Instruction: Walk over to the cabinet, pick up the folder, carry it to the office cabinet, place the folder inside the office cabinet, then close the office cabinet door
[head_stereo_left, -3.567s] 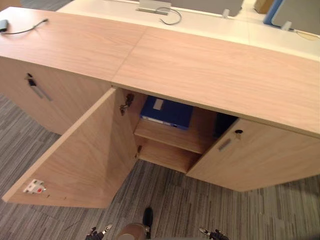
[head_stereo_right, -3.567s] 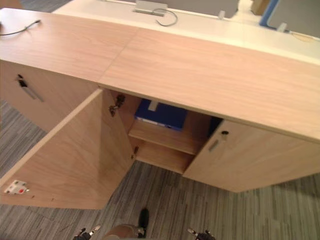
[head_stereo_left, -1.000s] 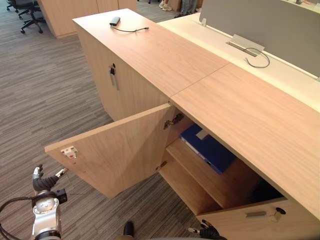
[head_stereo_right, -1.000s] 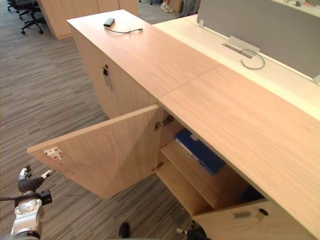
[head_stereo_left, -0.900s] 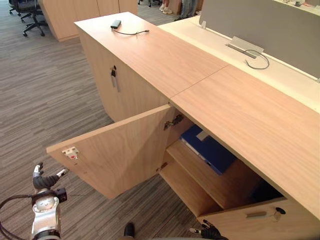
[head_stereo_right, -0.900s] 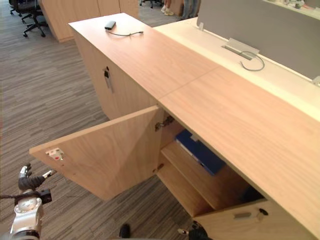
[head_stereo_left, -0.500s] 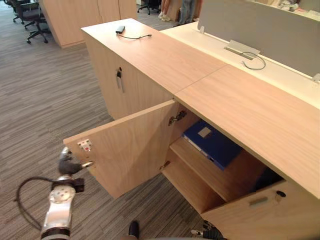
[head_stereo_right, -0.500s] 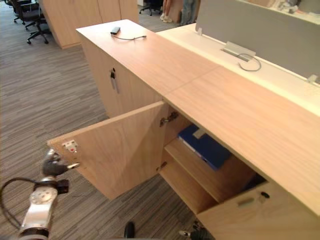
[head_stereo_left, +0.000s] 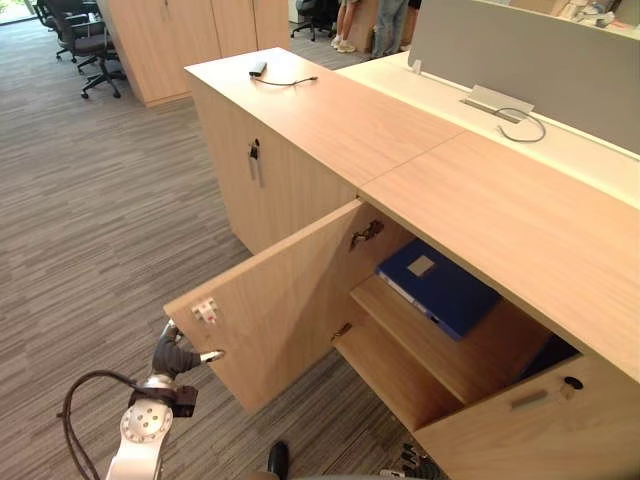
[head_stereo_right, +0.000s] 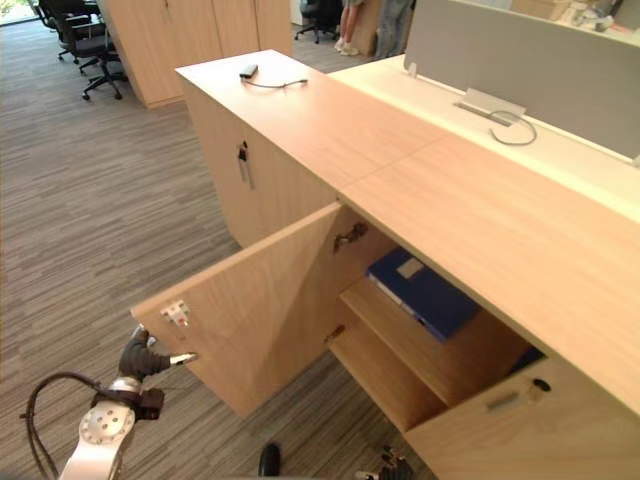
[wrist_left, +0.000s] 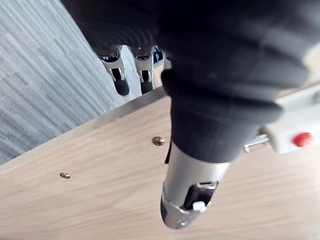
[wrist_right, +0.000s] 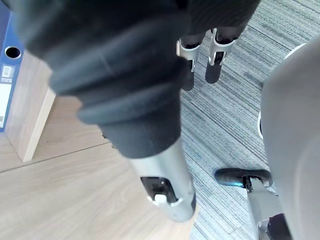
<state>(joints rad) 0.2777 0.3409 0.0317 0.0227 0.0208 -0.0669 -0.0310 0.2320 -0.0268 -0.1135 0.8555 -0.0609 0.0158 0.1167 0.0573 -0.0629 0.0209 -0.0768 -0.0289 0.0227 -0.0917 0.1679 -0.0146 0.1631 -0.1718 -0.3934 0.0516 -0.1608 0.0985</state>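
A blue folder lies flat on the upper shelf inside the open wooden cabinet. The cabinet's left door stands wide open, swung out toward me. My left hand is at that door's free edge, just below the white latch with a red button. In the left wrist view its thumb lies over the door's inner face and its straight fingers reach past the edge. My right hand hangs low by the floor, fingers relaxed, holding nothing.
The right door is closed, with a dark blue binder behind it. A second cabinet with a key in its door adjoins on the left, a black device on top. Office chairs and a person's legs stand far back.
The camera view has swung and risen. My left hand has come up and forward from beside the door to its free edge by the latch. The folder and door have not moved.
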